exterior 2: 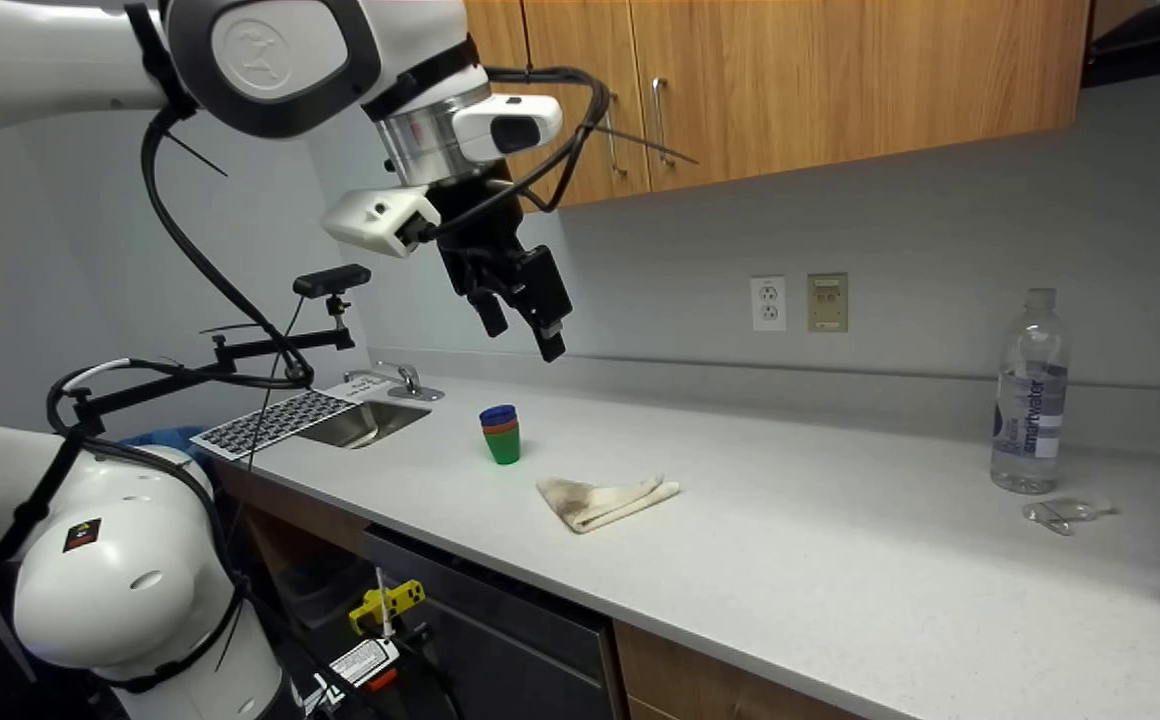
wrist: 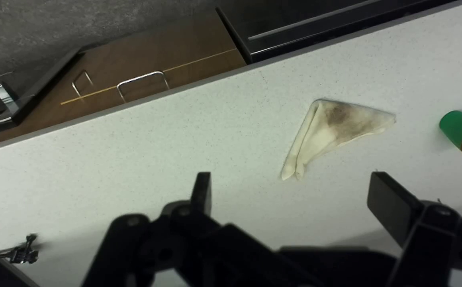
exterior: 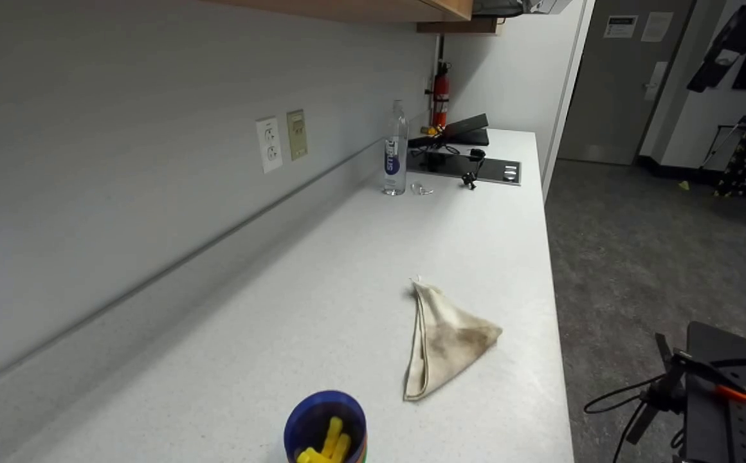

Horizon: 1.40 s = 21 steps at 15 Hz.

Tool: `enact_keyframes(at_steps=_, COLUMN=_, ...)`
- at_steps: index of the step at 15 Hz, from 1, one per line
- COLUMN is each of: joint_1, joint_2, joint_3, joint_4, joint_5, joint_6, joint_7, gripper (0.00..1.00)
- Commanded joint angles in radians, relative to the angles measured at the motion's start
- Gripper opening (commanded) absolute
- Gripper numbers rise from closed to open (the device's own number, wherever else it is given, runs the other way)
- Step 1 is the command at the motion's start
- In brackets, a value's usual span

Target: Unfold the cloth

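Observation:
The beige cloth (exterior: 450, 341) lies on the white counter, folded into a rough triangle with a dark brownish smudge on its upper layer. Layered edges show along one side of the cloth (exterior 2: 605, 502). From the wrist, the cloth (wrist: 344, 125) appears beyond the fingertips, its narrow folded corners pointing toward the space between them. My gripper (wrist: 292, 193) is wide open and holds nothing. High above the counter, the gripper (exterior 2: 523, 335) hangs well clear of the cloth in an exterior view.
Near the cloth stands a stack of small cups (exterior 2: 503, 445), blue above orange and green, with yellow pieces in the top cup (exterior: 323, 396). Farther along are a water bottle (exterior 2: 1028, 410) and a clear plastic piece (exterior 2: 1068, 513). Wooden cabinets (exterior 2: 840, 90) overhang the counter.

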Motion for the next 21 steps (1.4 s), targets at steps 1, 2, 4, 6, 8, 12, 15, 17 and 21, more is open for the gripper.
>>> enact_keyframes(at_steps=1, joint_1=-0.017, joint_2=0.005, joint_3=0.011, joint_4=0.002, joint_5=0.012, joint_6=-0.001, joint_7=-0.010, gripper=1.00)
enact_keyframes(at_steps=2, joint_1=-0.017, joint_2=0.005, joint_3=0.011, joint_4=0.002, joint_5=0.012, joint_6=-0.001, joint_7=-0.010, gripper=1.00)
enact_keyframes(at_steps=4, joint_1=-0.017, joint_2=0.005, joint_3=0.011, joint_4=0.002, joint_5=0.012, joint_6=-0.001, joint_7=-0.010, gripper=1.00)
enact_keyframes(at_steps=6, joint_1=-0.016, joint_2=0.006, joint_3=0.012, joint_4=0.003, joint_5=0.010, joint_6=-0.005, joint_7=-0.013, gripper=1.00)
enact_keyframes(at_steps=8, joint_1=-0.018, joint_2=0.010, joint_3=0.015, joint_4=0.007, joint_5=0.002, joint_6=-0.016, joint_7=-0.016, gripper=1.00)
enact_keyframes(at_steps=12, joint_1=0.049, joint_2=0.170, joint_3=0.079, joint_4=0.106, joint_5=0.044, joint_6=0.038, joint_7=0.053, gripper=1.00)
enact_keyframes(at_steps=15, joint_1=0.074, joint_2=0.270, joint_3=0.137, joint_4=0.178, joint_5=0.059, joint_6=0.058, joint_7=0.089, gripper=1.00)
enact_keyframes(at_steps=17, joint_1=0.080, joint_2=0.382, joint_3=0.204, joint_4=0.261, joint_5=0.051, joint_6=0.070, joint_7=0.140, gripper=1.00)
enact_keyframes(at_steps=21, joint_1=0.057, joint_2=0.308, joint_3=0.205, joint_4=0.169, joint_5=0.046, joint_6=0.078, joint_7=0.111, gripper=1.00)
